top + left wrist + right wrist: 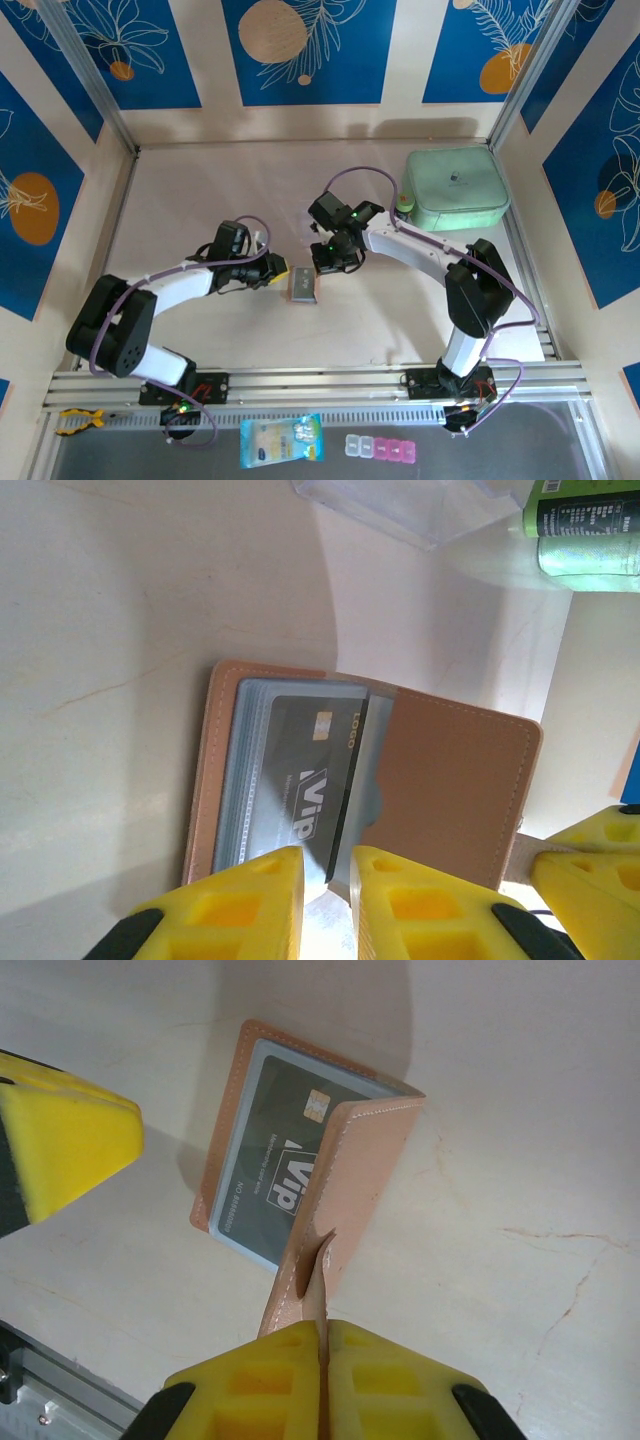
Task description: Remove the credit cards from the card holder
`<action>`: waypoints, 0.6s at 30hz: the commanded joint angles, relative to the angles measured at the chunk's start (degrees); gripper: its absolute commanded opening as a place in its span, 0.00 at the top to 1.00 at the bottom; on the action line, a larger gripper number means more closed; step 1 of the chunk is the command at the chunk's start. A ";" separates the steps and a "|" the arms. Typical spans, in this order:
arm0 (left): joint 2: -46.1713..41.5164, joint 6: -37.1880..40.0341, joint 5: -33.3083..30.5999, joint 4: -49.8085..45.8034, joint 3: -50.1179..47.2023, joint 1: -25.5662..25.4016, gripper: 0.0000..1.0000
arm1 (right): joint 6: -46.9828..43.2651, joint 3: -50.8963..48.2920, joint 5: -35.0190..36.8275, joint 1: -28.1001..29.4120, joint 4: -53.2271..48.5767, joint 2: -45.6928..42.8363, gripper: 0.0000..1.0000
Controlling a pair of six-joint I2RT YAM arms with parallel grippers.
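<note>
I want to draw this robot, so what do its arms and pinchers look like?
The left arm and right arm are white tubes with chunky black joints, looping purple cables and tiny green lights. The left gripper and right gripper each have two blocky yellow fingers with square dents.

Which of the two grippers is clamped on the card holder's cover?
The right gripper: its fingers are shut on the lifted tan cover of the card holder. The left gripper has its fingers apart, at the edge of the dark VIP card.
</note>
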 commanded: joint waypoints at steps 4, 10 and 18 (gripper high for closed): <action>3.84 0.56 2.83 0.50 0.77 0.39 0.81 | -1.48 -0.39 0.34 -0.16 -1.18 -1.82 0.94; 5.99 -0.51 3.13 2.56 0.38 -0.81 0.87 | -1.42 -3.81 -1.11 -1.53 1.05 -3.04 0.93; 7.55 -0.89 1.77 2.42 0.20 -2.37 0.90 | -1.94 -7.04 -1.47 -3.66 2.58 -4.03 0.94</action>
